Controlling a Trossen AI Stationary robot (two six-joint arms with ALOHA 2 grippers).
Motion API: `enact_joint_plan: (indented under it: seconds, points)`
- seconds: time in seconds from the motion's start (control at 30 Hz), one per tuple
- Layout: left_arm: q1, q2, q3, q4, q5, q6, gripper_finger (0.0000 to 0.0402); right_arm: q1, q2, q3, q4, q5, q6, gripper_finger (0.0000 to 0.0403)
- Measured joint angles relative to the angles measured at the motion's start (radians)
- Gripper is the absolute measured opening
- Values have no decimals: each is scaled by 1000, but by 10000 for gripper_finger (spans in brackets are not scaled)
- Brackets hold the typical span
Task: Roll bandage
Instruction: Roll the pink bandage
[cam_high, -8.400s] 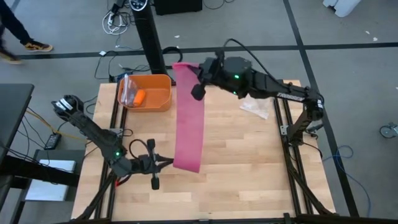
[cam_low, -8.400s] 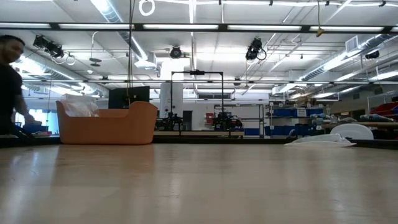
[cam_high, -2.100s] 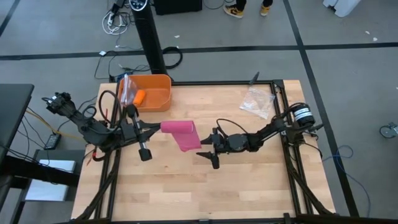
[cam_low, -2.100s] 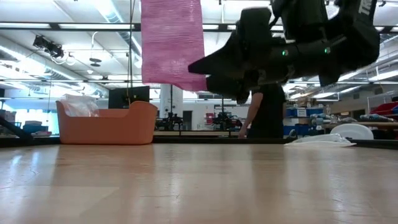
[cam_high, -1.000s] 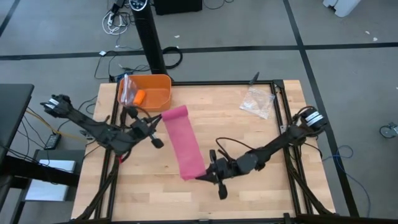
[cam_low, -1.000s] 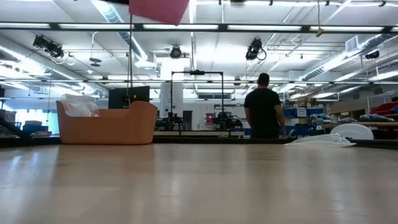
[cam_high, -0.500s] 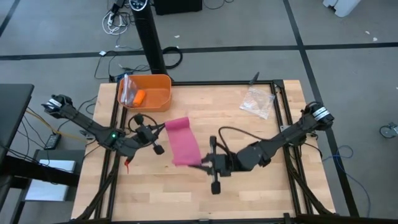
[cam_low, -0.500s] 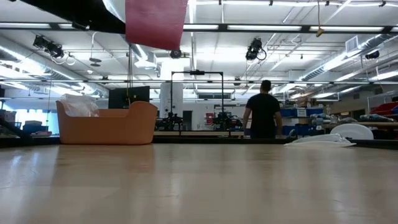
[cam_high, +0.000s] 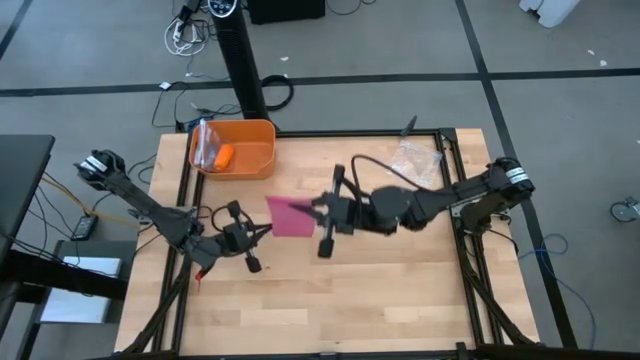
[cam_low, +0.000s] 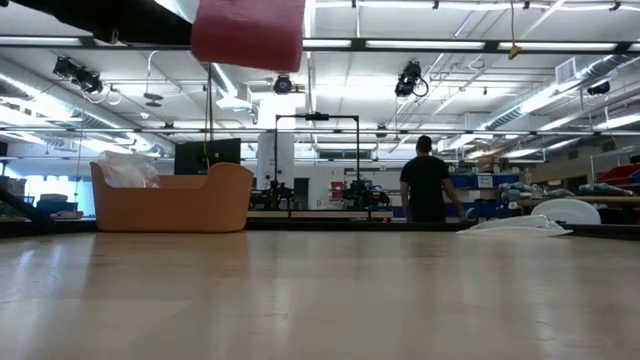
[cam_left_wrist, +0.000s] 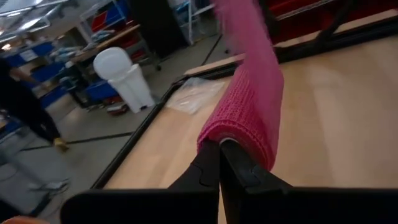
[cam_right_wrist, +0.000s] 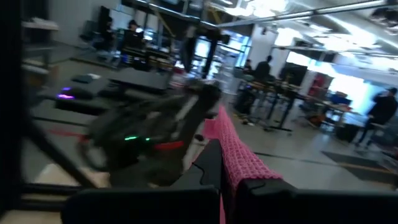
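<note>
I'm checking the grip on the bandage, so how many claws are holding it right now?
2. The left claw is shut on one end of the bandage; the right claw is shut on the other end. The bandage hangs between them above the table.

One camera looks straight down on the desk (cam_high: 400, 290), one skims its top, and two ride the wrists; all catch the bandage (cam_high: 291, 216).

The floor (cam_high: 560, 60) is gray with dark lines across it. The table (cam_high: 400, 290) is light wood in a black frame. Long lights (cam_low: 450, 43) shine in rows on the ceiling. Far back, a person (cam_low: 427, 180) in dark clothes stands near blue shelves (cam_low: 480, 195).
</note>
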Motion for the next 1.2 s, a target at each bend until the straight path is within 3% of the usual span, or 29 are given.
enact_joint_plan:
  seconds: [0.37, 0.63, 0.83, 1.0, 1.2]
  points:
    - [-98, 88, 4, 260, -5, 155, 1, -155, 0, 11, -117, -5, 66, 0]
    - [-186, 87, 120, 260, -21, 293, 1, -217, 2, -29, -219, -45, 223, 0]
    - [-225, 87, 193, 240, -42, 336, 1, -208, 3, -89, -246, -94, 440, 5]
    - [-238, 87, 233, 194, -56, 329, 1, -170, 4, -114, -288, -94, 568, 37]
    - [-237, 87, 243, 201, -58, 325, 1, -119, 4, -114, -332, -119, 596, 120]
